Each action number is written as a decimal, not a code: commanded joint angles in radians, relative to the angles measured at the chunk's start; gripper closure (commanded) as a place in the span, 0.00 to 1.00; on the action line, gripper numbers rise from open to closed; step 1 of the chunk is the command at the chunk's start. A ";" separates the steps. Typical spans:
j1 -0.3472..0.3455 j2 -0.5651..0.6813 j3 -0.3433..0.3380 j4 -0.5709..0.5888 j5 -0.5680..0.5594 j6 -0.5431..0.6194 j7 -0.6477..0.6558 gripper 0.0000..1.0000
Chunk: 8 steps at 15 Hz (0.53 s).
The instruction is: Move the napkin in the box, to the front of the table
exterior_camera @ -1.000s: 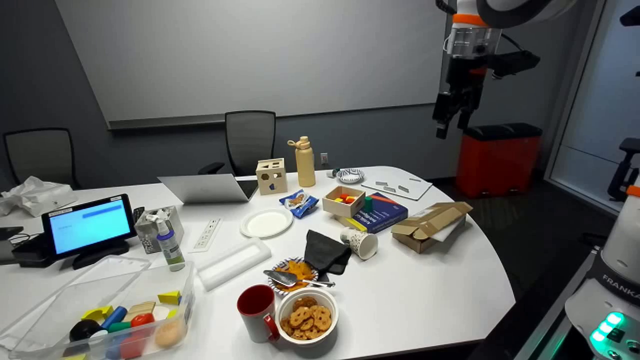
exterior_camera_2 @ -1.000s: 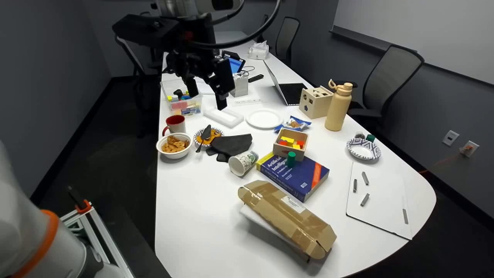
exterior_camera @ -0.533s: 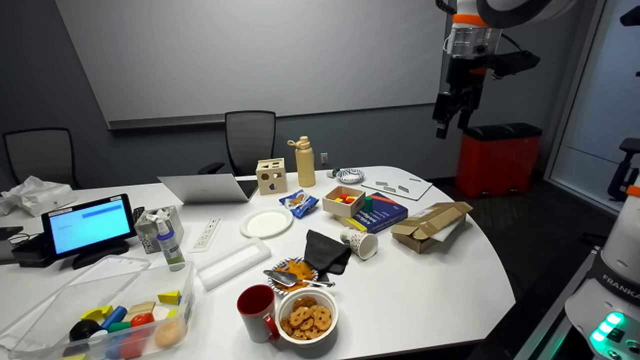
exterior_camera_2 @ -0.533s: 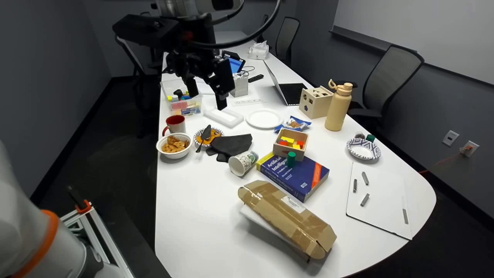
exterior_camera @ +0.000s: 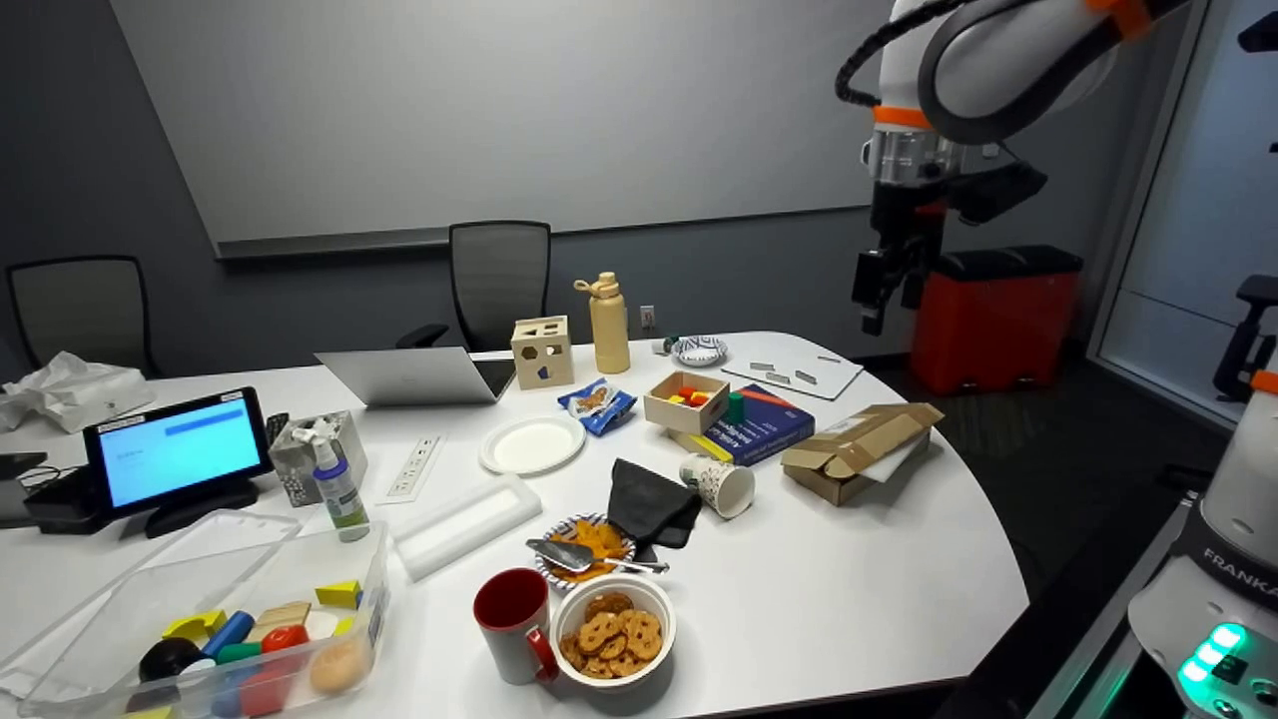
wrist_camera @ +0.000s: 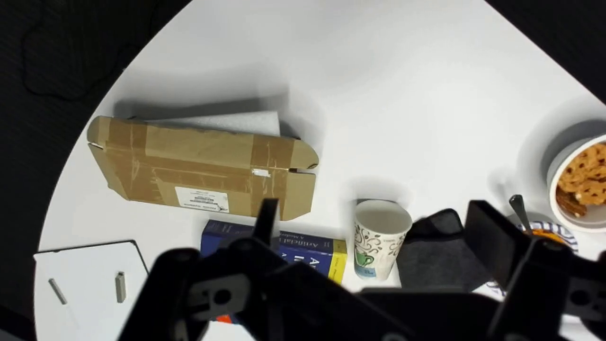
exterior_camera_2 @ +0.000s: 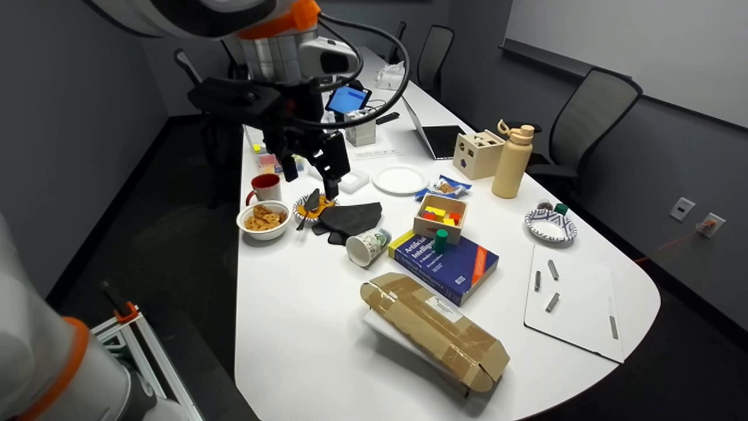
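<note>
The tan-brown cardboard box [exterior_camera: 859, 444], flaps open, lies near the rounded end of the white table [exterior_camera: 849, 599]. It shows in an exterior view [exterior_camera_2: 435, 333] and the wrist view [wrist_camera: 199, 163], with a white sheet [wrist_camera: 236, 124] sticking out on one side. No crumpled tan-brown napkin can be made out; it is hidden or out of view. My gripper [exterior_camera: 892, 312] hangs in the air above the table, as also seen in an exterior view [exterior_camera_2: 311, 186]. In the wrist view the fingers [wrist_camera: 374, 206] are wide apart and empty, above the cup, cloth and book.
A paper cup [wrist_camera: 378, 246] lies beside a black cloth [exterior_camera: 649, 504] and a blue book [exterior_camera_2: 450, 269] bearing a wooden tray [exterior_camera_2: 439, 234]. A cookie bowl [exterior_camera: 614, 679] and red-white mug [exterior_camera: 514, 639] stand near the edge. A tall bottle [exterior_camera_2: 511, 166] stands farther off.
My gripper has moved down, mostly within the last half second. The objects on the table have not moved.
</note>
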 commanded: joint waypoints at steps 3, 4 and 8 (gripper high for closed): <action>-0.006 0.267 0.076 -0.004 -0.083 0.223 0.074 0.00; -0.016 0.315 0.081 -0.004 -0.109 0.259 0.091 0.00; -0.076 0.490 0.105 -0.005 -0.281 0.333 0.238 0.00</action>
